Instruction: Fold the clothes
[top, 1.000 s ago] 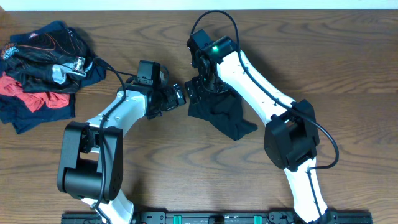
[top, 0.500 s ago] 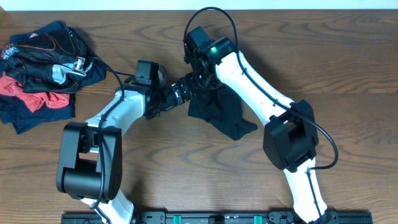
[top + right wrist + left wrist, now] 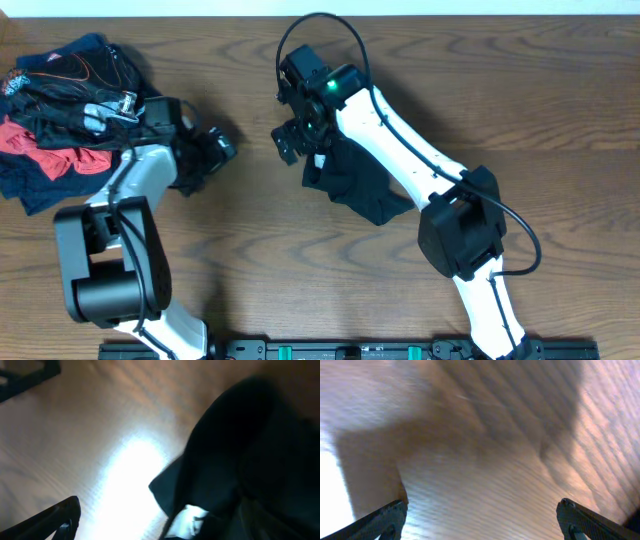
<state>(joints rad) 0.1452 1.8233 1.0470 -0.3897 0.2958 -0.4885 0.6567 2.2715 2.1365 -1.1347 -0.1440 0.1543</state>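
A black T-shirt point(image 3: 365, 185) lies bunched in a compact heap at the table's middle. My right gripper point(image 3: 298, 145) hovers open at its upper left edge. In the right wrist view the black T-shirt point(image 3: 240, 450) fills the right side and its white neck tag point(image 3: 192, 519) shows low down. The right gripper point(image 3: 160, 527) has one finger point(image 3: 55, 521) visible over bare wood; the other is lost against the dark cloth. My left gripper point(image 3: 216, 150) is open above bare table, between the shirt and a pile of clothes point(image 3: 70, 110). In the left wrist view the left gripper point(image 3: 480, 520) spans only wood.
The pile of black, red and navy garments point(image 3: 50, 150) sits at the far left, reaching the table's left edge. Both arm bases stand at the near edge of the wooden table point(image 3: 540, 120). A black cable point(image 3: 320, 25) loops above the right wrist.
My left arm has swung left, away from the black T-shirt and toward the pile. My right gripper has shifted left and up along the shirt's edge. Both stayed open.
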